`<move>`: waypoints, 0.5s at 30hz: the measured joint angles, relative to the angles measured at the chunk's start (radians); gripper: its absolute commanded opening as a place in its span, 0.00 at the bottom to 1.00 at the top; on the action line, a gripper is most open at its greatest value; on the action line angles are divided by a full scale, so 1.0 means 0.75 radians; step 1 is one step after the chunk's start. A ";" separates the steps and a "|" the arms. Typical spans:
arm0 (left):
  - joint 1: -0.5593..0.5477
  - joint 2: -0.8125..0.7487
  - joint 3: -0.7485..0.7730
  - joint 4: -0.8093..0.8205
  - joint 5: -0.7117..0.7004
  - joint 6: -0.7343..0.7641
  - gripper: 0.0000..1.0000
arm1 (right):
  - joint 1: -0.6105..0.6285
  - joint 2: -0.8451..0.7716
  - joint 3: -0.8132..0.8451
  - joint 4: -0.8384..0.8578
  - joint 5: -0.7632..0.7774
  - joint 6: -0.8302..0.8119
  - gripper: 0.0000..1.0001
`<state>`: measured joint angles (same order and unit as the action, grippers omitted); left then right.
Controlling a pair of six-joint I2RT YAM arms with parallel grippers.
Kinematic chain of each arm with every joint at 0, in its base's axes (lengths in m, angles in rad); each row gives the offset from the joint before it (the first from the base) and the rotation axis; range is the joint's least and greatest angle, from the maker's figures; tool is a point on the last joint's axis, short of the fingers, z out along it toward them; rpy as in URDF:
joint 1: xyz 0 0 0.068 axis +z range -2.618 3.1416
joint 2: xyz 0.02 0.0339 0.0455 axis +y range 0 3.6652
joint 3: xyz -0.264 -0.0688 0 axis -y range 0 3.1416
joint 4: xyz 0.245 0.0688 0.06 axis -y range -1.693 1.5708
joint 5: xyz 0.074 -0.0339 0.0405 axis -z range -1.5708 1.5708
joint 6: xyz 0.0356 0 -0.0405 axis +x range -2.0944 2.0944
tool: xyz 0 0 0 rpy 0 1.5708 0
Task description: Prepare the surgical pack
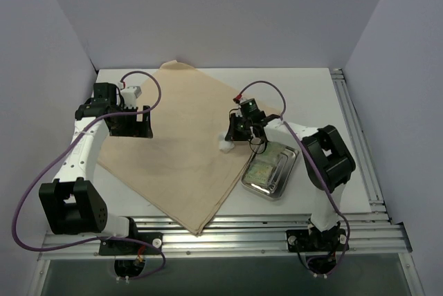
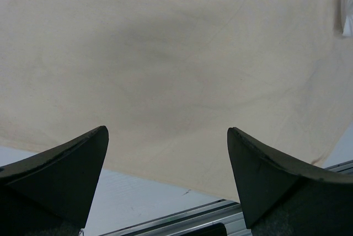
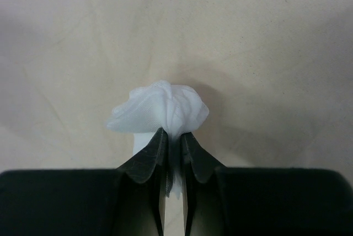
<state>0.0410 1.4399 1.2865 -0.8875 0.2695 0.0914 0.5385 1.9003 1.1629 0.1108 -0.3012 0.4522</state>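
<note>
You see one cloth sheet (image 1: 180, 137) at centre | one steel tray (image 1: 271, 194) lower right | your right gripper (image 3: 174, 134) pinches one gauze pad (image 3: 160, 109) | left gripper (image 2: 166, 130) spread

Hidden, cropped or illegible items, as I see them from the remote station

Gauze pad (image 3: 160, 109): lower part buried between the pinching right gripper (image 3: 174, 137) fingers. Steel tray (image 1: 266, 193), top view, 4 o'clock: greenish contents (image 1: 263, 170) too small to identify. White scrap (image 2: 347, 7), left wrist view, 2 o'clock: edge-cropped, blurred.
</note>
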 measured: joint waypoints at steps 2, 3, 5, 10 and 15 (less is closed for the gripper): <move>0.000 -0.001 0.000 0.000 0.000 0.000 0.99 | -0.001 -0.046 -0.004 0.003 -0.004 0.013 0.00; 0.000 -0.001 0.000 0.000 0.000 0.000 0.99 | -0.001 -0.074 -0.007 0.004 -0.003 0.020 0.00; 0.001 -0.004 0.000 0.000 0.001 0.000 0.99 | -0.003 -0.133 -0.014 0.007 -0.001 0.030 0.00; 0.006 -0.021 0.000 -0.001 0.001 0.001 0.99 | -0.034 -0.291 -0.050 0.012 0.020 0.066 0.00; 0.015 -0.038 0.000 0.000 0.011 0.001 0.99 | -0.178 -0.591 -0.257 -0.045 0.111 0.121 0.00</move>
<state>0.0521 1.4117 1.2865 -0.8875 0.2779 0.0917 0.4049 1.4574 0.9699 0.0772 -0.2180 0.5430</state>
